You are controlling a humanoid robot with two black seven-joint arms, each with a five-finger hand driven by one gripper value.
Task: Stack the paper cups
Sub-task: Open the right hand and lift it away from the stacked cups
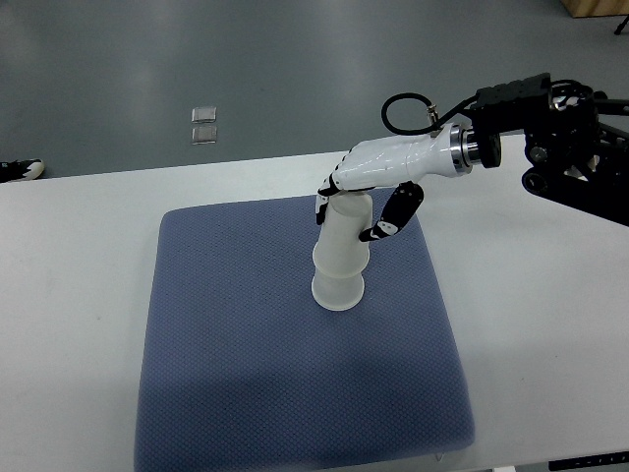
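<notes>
Two white paper cups stand upside down on the blue mat point(246, 374), the upper cup point(346, 234) nested over the lower cup point(338, 288). My right hand point(356, 211) comes in from the right edge and wraps its fingers point(398, 214) around the top of the upper cup, thumb side on the right, other fingers on the left. The stack leans slightly to the right at the top. Of the left arm only a fingertip shows.
The mat lies on a white table point(69, 295). The right arm's black forearm and cable point(550, 128) hang over the table's far right. Two small clear squares point(204, 125) lie on the grey floor beyond the table. A fingertip of my left hand shows at the left edge.
</notes>
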